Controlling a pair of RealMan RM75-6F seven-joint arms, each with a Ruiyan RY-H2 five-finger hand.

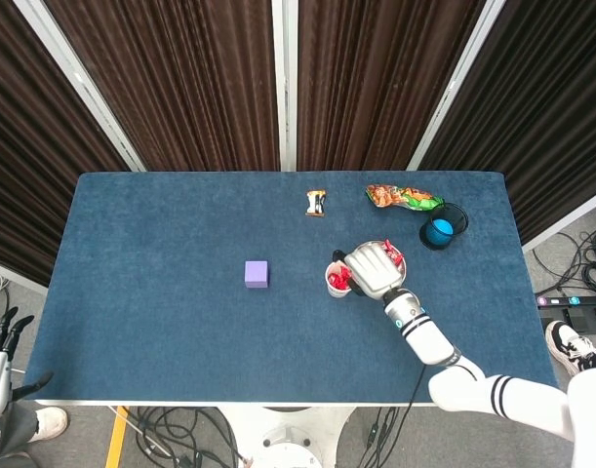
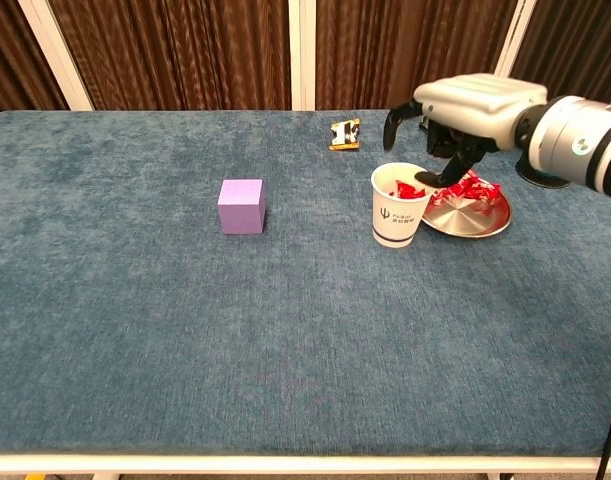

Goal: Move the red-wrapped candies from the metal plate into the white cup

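Note:
A white cup (image 2: 398, 217) stands right of the table's middle with several red-wrapped candies (image 2: 406, 188) inside. The metal plate (image 2: 473, 217) touches its right side and carries more red candies (image 2: 478, 187). My right hand (image 2: 453, 112) hovers above the cup's far rim, thumb over the cup's right rim and fingertips (image 2: 447, 174) pointing down beside the cup's mouth; I see no candy between them. In the head view this hand (image 1: 372, 268) hides most of the plate (image 1: 399, 263) and part of the cup (image 1: 337, 282). My left hand (image 1: 3, 334) hangs off the table's near left corner, holding nothing.
A purple cube (image 2: 241, 205) sits left of the cup. A small wrapped snack bar (image 2: 345, 133) lies behind the cup. An orange-green chip bag (image 1: 403, 197) and a black mesh holder with a blue ball (image 1: 441, 230) are at the far right.

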